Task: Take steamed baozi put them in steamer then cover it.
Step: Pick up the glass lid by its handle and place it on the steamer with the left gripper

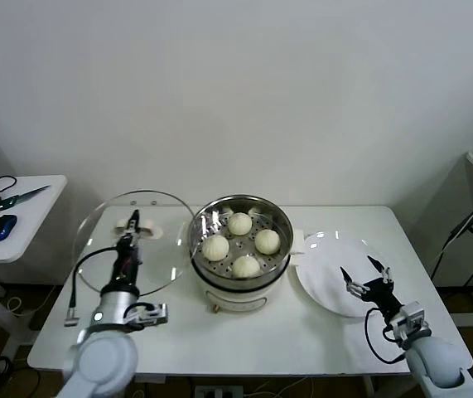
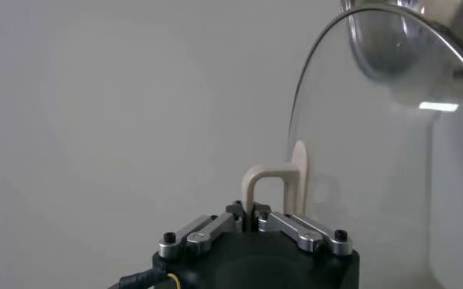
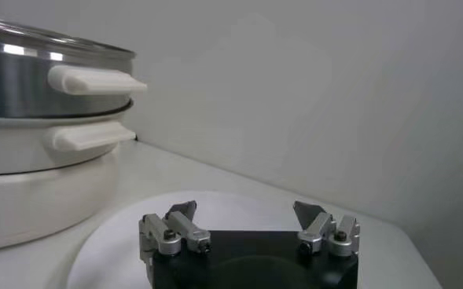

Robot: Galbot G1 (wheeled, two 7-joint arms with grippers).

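Inside the shiny perforated steel steamer (image 1: 240,249), four smooth domed steamed baozi (image 1: 239,223) sit. Beside it, the left gripper (image 1: 130,225) pinches the cream handle of the round glass cover (image 1: 103,228), held tilted. Over the flat white plate (image 1: 323,269), the right gripper (image 1: 367,272) hangs spread.

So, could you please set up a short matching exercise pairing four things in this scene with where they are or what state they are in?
Things:
1. cover
2. steamed baozi
3. white plate
4. right gripper

Places or states:
a. lying in the steamer
b. open, above the plate
c. gripped by its handle in the shut left gripper, to the steamer's left
d. bare, on the table to the steamer's right

Pairs: 1-c, 2-a, 3-d, 4-b
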